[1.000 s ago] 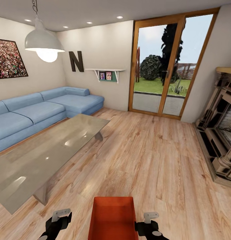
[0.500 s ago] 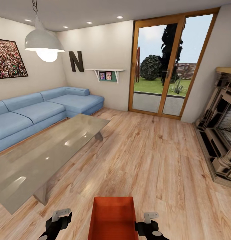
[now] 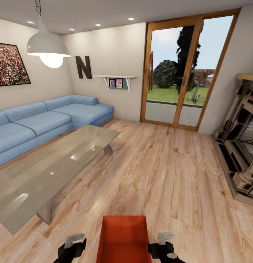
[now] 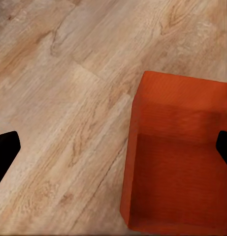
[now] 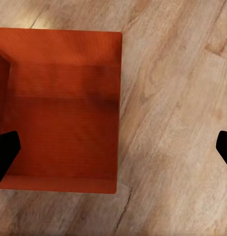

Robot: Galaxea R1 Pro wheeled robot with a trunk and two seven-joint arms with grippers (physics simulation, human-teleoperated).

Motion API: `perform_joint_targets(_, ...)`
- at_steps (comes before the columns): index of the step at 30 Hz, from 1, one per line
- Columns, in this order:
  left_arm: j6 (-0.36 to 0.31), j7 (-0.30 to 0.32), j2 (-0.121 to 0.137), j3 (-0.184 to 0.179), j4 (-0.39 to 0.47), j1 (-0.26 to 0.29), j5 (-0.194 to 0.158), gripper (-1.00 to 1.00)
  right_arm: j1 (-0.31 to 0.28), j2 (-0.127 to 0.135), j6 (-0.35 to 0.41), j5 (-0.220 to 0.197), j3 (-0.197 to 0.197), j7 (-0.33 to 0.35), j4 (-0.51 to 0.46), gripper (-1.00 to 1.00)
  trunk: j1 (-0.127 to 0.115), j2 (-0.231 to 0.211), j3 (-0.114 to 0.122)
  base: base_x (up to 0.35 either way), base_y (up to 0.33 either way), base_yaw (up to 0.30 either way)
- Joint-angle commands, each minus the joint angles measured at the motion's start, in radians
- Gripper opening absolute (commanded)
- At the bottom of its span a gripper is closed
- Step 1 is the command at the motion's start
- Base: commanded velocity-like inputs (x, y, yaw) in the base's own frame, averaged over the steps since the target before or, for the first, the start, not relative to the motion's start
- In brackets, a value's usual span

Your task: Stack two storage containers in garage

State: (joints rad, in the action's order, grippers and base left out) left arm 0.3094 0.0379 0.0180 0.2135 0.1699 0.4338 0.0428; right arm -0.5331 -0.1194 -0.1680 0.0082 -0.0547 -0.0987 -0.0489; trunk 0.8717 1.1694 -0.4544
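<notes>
A red-orange open-top storage container sits on the living room's light wood planks right in front of me; it is empty inside. My left gripper hovers by its left wall and my right gripper by its right wall. In the left wrist view the container lies under one black fingertip pair's span, with the jaws wide apart across its side wall. The right wrist view shows the same: container below, fingertips spread wide, nothing held.
A low glass table stands to the left, with the blue sectional sofa behind it. The ornate fireplace lines the right wall. A wood-framed glass door is straight ahead across open plank floor.
My left gripper has shifted right, closer to the container's left wall. The right gripper, the container and the camera have stayed put.
</notes>
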Motion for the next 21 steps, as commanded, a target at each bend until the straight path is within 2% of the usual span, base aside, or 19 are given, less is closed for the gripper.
perform_joint_targets(1,0.003,0.004,-0.005,0.008,-0.004,0.001,0.005,1.0,-0.001,0.0,-0.002,0.001,-0.006,-0.005,0.001,1.0,0.0,0.001,-0.001,0.0,0.0,0.0)
perform_joint_targets(2,0.003,0.004,-0.021,0.008,-0.009,0.001,0.006,1.0,-0.001,0.0,-0.002,0.001,-0.006,-0.005,0.001,1.0,0.0,0.001,-0.001,0.0,0.0,0.0)
perform_joint_targets(5,0.003,0.004,-0.032,0.007,-0.012,0.002,0.006,1.0,-0.001,0.0,-0.002,0.001,-0.005,-0.006,0.001,1.0,0.0,0.001,-0.001,0.0,0.0,0.0)
perform_joint_targets(7,0.002,0.004,-0.045,0.007,-0.014,0.001,0.007,1.0,-0.001,0.0,-0.002,0.001,-0.005,-0.006,0.001,1.0,0.0,0.001,-0.001,0.0,0.0,0.0)
perform_joint_targets(8,0.001,0.004,-0.061,0.007,-0.016,0.001,0.008,1.0,-0.001,0.0,-0.002,0.001,-0.005,-0.006,0.001,1.0,0.0,0.001,-0.001,0.0,0.0,0.0)
perform_joint_targets(13,-0.001,0.003,-0.074,0.006,-0.017,0.002,0.009,1.0,-0.001,0.0,-0.002,0.001,-0.005,-0.005,0.001,1.0,0.0,0.001,-0.001,0.0,0.0,0.0)
perform_joint_targets(17,-0.005,0.002,-0.09,-0.035,-0.039,0.002,0.024,1.0,-0.001,0.0,-0.002,0.001,-0.005,-0.005,0.001,1.0,0.0,0.001,-0.001,0.0,0.0,0.0)
perform_joint_targets(18,-0.005,0.001,-0.094,-0.063,-0.045,0.002,0.029,1.0,-0.001,0.0,-0.002,0.001,-0.005,-0.006,0.001,1.0,0.0,0.001,-0.001,0.0,0.0,0.0)
perform_joint_targets(21,-0.005,0.001,-0.098,-0.081,-0.048,0.002,0.032,1.0,-0.001,0.0,-0.002,0.001,-0.005,-0.005,0.001,1.0,0.0,0.001,-0.001,0.0,0.0,0.0)
